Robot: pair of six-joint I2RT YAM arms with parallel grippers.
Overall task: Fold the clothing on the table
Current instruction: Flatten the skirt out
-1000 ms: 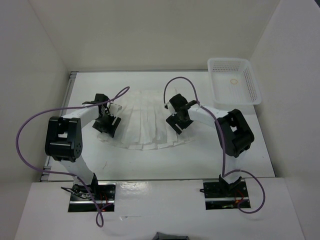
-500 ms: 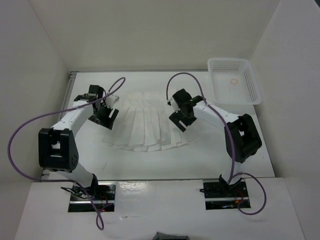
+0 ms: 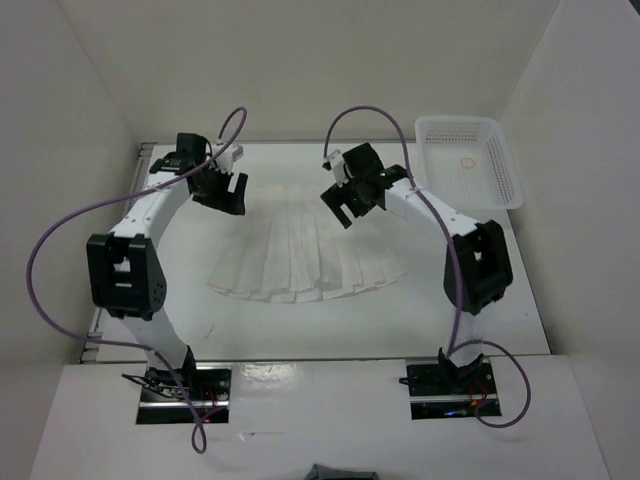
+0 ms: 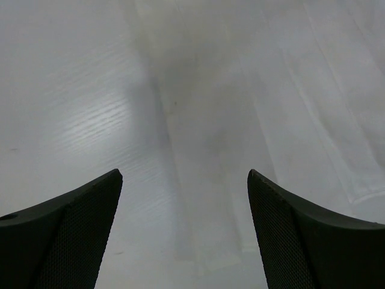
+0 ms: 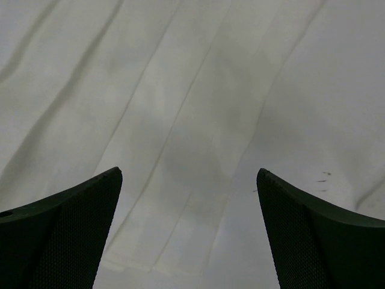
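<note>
The clothing (image 3: pixel 300 250) lies flat near the middle of the tabletop (image 3: pixel 300 335), spread like a fan. Its narrow end points toward the far edge and its wide curved hem faces the near edge. The pleats run far to near, so the widest span runs left to right, parallel with the near edge.

Both arms reach over the narrow far end, one at each side. The left end effector (image 3: pixel 228 190) hangs at the far-left corner of the fabric. Its wrist view shows the clothing (image 4: pixel 277 108) filling the right part and bare tabletop (image 4: pixel 72 90) on the left, so the cloth's side edge passes just under the left end effector (image 4: pixel 184 174). The right end effector (image 3: pixel 345 205) hangs over the far-right part. Its wrist view shows the pleated clothing (image 5: pixel 180 114) on the left and bare tabletop on the right, so the cloth's other side edge passes just under the right end effector (image 5: pixel 187 171).

Both have their fingers spread wide with nothing between them. The tips do not touch the cloth.

Each arm looks about equally near its own corner. Judging from this, the next grasp would be taken on the far corners straight below, and the fold carried toward the near hem along the pleats. The white basket (image 3: pixel 470 160) in the far right corner stands apart from the garment.
</note>
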